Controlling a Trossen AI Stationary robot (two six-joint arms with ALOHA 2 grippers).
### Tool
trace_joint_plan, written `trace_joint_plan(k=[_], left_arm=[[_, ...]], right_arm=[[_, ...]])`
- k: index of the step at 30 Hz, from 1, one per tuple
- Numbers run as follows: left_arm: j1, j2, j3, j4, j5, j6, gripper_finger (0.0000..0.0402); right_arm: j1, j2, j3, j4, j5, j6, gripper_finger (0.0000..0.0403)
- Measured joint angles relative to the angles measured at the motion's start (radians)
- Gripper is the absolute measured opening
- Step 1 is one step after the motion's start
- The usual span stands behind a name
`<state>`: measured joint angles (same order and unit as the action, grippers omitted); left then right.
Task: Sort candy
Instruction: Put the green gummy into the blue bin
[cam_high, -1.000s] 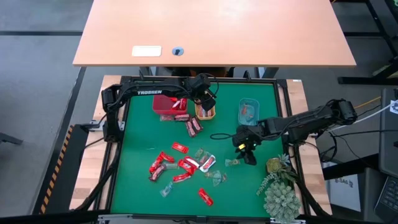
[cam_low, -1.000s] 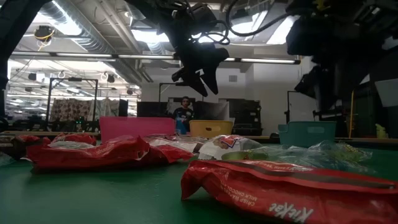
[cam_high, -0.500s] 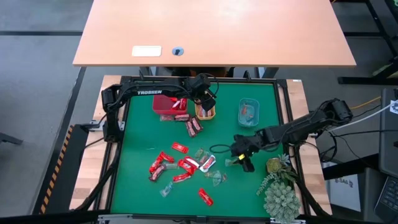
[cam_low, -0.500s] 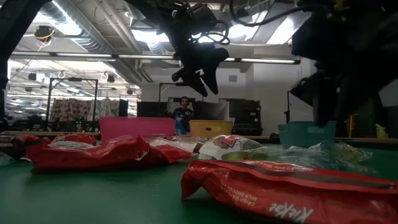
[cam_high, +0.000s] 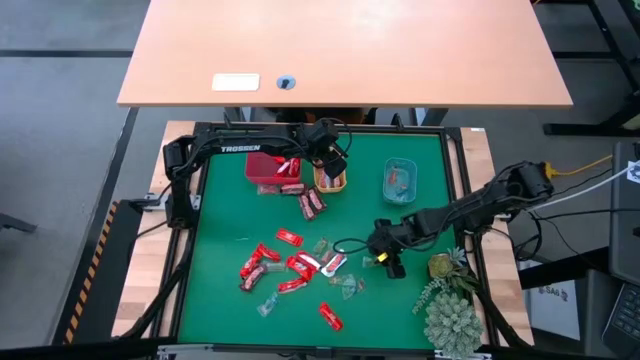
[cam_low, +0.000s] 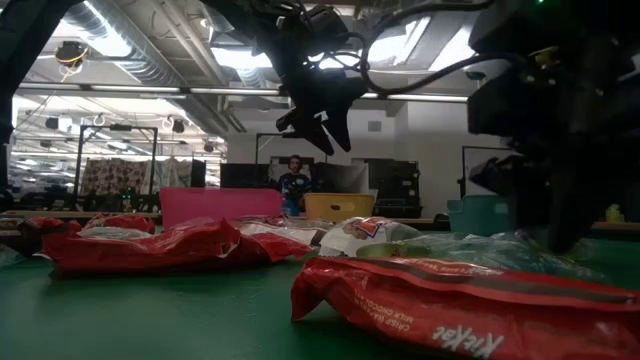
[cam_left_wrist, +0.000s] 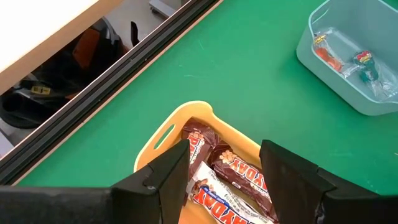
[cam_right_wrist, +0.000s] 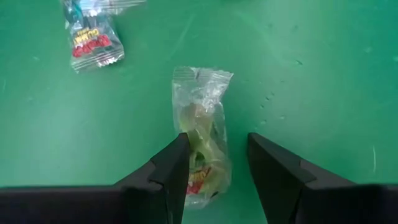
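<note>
Overhead and wrist views of a candy-sorting table. The left gripper (cam_high: 335, 165) is hovering above the orange tray (cam_high: 330, 179) at the far side of the green mat (cam_high: 220, 280); its 2 fingers (cam_left_wrist: 163, 180) are standing apart with nothing between them, and dark brown-and-white bars (cam_left_wrist: 239, 177) are lying in the tray below. The right gripper (cam_high: 383, 257) is reaching low over the mat's near-right part, its jaws parted and straddling 1 clear greenish sweet (cam_right_wrist: 200, 137) that is lying flat on the mat; whether the fingers (cam_right_wrist: 168, 171) are touching the wrapper cannot be told. A second clear sweet with a red label (cam_right_wrist: 93, 46) is lying near it. Red-wrapped sweets (cam_high: 262, 262) are lying scattered across the mat's middle, with more in the red tray (cam_high: 266, 165) just beside the orange one. The teal tray (cam_high: 401, 180) is holding a few sweets. A green plant (cam_high: 450, 315) is sitting at the mat's near-right corner.
</note>
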<state>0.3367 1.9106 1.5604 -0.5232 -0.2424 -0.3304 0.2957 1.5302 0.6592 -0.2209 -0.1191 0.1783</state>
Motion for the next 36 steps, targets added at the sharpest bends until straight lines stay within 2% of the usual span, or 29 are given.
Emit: trace_joint_plan(k=[32, 36], left_arm=[[0.000, 0.000, 0.000, 0.000, 0.000, -0.001, 0.0189], [0.000, 0.000, 0.000, 0.000, 0.000, 0.000, 0.0189]], right_arm=[[-0.001, 0.008, 0.001, -0.004, -0.005, -0.001, 0.0162], [-0.001, 0.008, 0.001, -0.004, -0.005, -0.001, 0.0144]])
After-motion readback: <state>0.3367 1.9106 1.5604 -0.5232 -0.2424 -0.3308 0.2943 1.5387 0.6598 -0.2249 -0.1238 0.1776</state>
